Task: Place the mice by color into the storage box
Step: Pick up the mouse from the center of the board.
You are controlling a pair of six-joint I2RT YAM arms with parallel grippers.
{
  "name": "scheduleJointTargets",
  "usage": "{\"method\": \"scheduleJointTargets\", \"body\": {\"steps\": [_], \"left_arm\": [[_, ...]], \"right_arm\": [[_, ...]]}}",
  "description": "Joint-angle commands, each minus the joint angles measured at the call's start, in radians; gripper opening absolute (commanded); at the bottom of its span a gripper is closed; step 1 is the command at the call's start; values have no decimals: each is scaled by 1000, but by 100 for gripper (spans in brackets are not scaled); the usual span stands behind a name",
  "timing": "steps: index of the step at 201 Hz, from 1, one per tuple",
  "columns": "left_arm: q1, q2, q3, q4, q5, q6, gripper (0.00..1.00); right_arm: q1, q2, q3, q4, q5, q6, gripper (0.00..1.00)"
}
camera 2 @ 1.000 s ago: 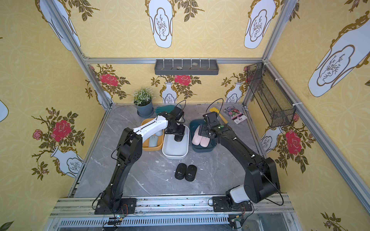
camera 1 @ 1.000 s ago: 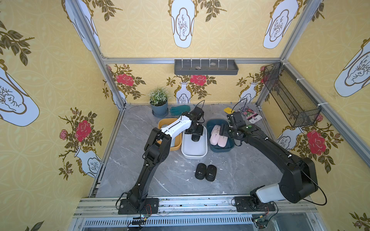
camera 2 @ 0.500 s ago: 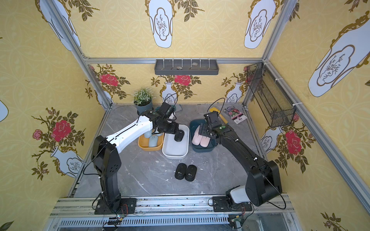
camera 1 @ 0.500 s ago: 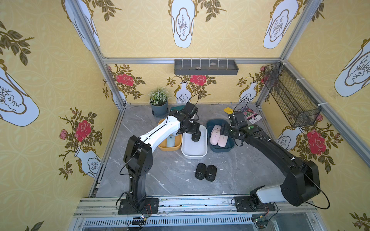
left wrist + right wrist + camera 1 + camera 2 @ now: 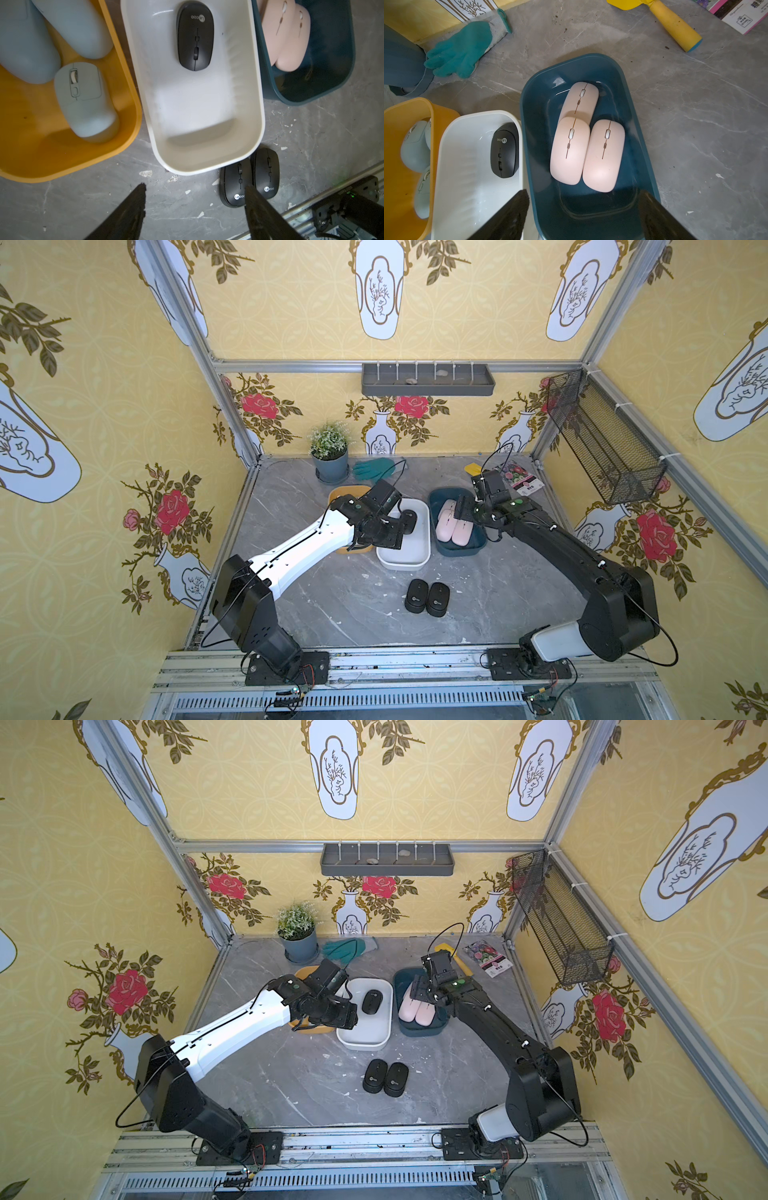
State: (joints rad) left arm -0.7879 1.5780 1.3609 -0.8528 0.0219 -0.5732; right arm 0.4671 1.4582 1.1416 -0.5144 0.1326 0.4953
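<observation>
Three bins stand side by side. The orange bin [image 5: 133, 93] holds three pale blue mice [image 5: 85, 99]. One black mouse [image 5: 195, 35] lies at the far end of the white bin [image 5: 197, 108]. Three pale pink mice [image 5: 570, 149] lie in the dark teal bin [image 5: 591, 207]. Two more black mice [image 5: 417, 595] [image 5: 396, 1079] lie side by side on the table in front of the white bin. My left gripper [image 5: 195, 187] hangs open and empty over the white bin's near left corner [image 5: 395, 531]. My right gripper [image 5: 584, 192] is open and empty above the teal bin [image 5: 463, 510].
At the back stand a potted plant [image 5: 330, 456], a teal glove [image 5: 374, 468], a yellow trowel [image 5: 672, 22] and a seed packet [image 5: 521, 479]. A wire basket [image 5: 602, 439] hangs on the right wall. A metal rail [image 5: 374, 659] runs along the table's front edge.
My left arm has swung up and leftward, drawing its open gripper back from the black mouse in the white bin toward the bin's near end. The right arm has hardly moved.
</observation>
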Motion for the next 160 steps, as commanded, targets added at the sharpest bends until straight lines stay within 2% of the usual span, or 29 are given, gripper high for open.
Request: {"method": "scheduleJointTargets", "body": {"steps": [1,67,106,160], "left_arm": [[-57,-20,-32,10,1,-60,76],[-219,-2,-209,114,71,-227,76],[-290,89,-195,145,64,-252,76],[-312,197,-165,191,108,-258,75]], "right_arm": [[1,18,-2,41,-20,-5,85],[5,65,4,59,-40,12,85],[8,55,-5,52,-33,15,85],[10,19,-50,48,-10,17,85]]}}
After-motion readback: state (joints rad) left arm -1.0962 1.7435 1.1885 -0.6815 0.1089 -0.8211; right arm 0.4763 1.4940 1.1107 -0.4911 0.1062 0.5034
